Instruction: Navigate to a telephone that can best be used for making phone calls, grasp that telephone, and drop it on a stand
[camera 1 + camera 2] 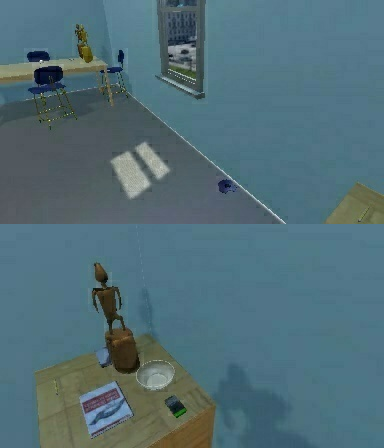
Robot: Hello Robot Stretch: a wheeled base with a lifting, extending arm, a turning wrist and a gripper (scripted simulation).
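Observation:
A small dark flat thing with a green edge (177,405) lies on the top of a wooden stand (60,384), near its front right corner in the arm side view. It is about the size and shape of a mobile phone. A corner of the same wooden stand (360,206) pokes into the forward view's bottom right.
On the stand are a tall wooden figure statue (112,319), a glass bowl (155,375) and a magazine (105,408). A blue wall rises behind it. Ahead, a small dark blue object (225,186) lies on the floor by the wall. A window (182,45), a table (50,69) and blue chairs (48,88) are farther off.

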